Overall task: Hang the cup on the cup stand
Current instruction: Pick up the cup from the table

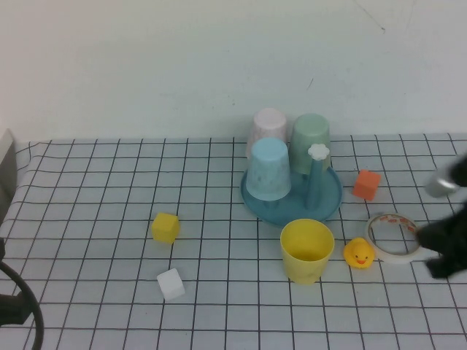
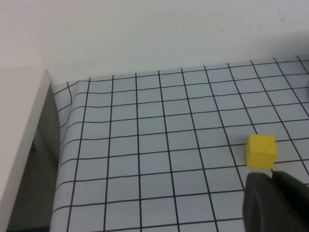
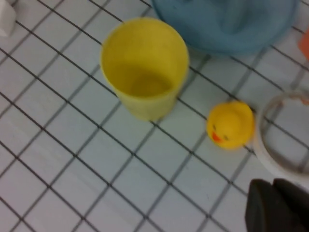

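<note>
Gridded cloth over table, white wall behind. Left gripper (image 2: pixel 276 203) near left, jaws together, parked, idle. Cup (image 1: pixel 307 250) upright, mouth up, centre, just near of cup stand (image 1: pixel 332 198); one free peg faces it. Right gripper (image 3: pixel 277 208) near right beside tape roll (image 1: pixel 395 235), jaws together, empty, likely poised to approach cup.

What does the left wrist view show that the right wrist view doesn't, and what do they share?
Only the left wrist view: the yellow cube, the wall, the table's edge, and the shut left gripper high above the table. Only the right wrist view: the upright yellow cup, the rubber duck, the blue cup stand, part of the tape roll, and the shut right gripper near the tape roll. Both: the checked tablecloth.
</note>
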